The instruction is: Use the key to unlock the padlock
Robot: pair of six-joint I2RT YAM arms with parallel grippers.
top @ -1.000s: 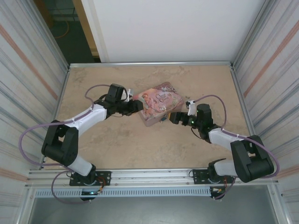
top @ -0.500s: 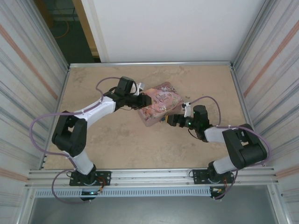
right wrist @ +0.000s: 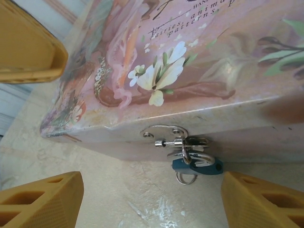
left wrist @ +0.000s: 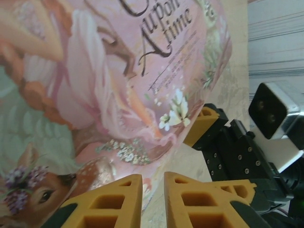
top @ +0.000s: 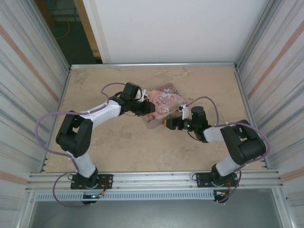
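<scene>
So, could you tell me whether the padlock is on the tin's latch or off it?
On it: the padlock hangs by its shackle through the latch on the pink tin. Locked or not, I cannot tell.

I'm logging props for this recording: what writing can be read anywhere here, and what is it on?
"upon" and "A time": dark script on the lid of the pink tin, left wrist view; the wording above is cut off by the frame.
"fairies, anima..." and "patterns": small print on the same lid, right wrist view, cut off at the edge.
The remaining small print is too small to read.
The padlock shows no legible marking.
</scene>
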